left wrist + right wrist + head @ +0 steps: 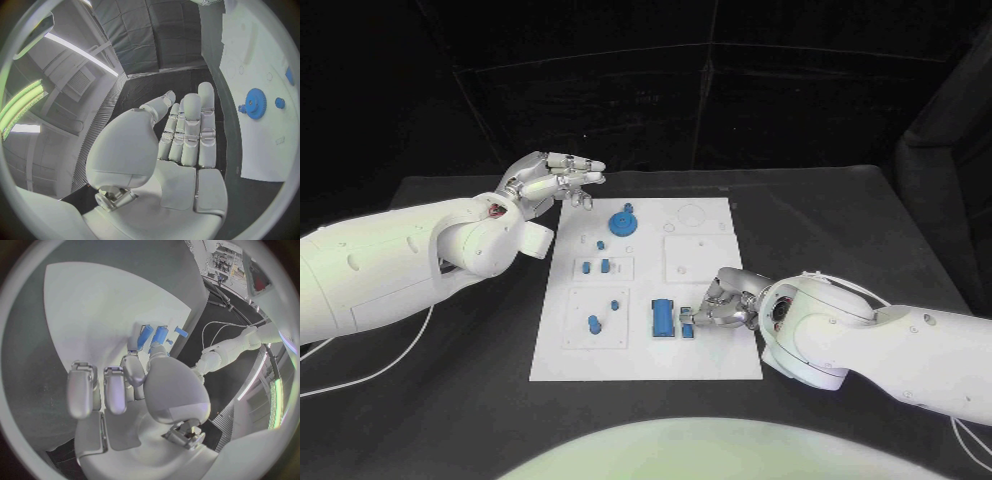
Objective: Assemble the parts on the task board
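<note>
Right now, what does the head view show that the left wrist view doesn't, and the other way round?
Head view alone: the right hand at the near right part of the task board, touching a small blue part beside a blue cylinder, plus more blue parts on the board's left half.

Left wrist view alone: the left hand's palm side, fingers straight and holding nothing.

Both: the left hand, the blue gear and the white board.

White task board [711, 355] flat on table; blue gear [626, 221] near its far edge, blue cylinder [662, 318] (lying down) near its front edge.
</note>
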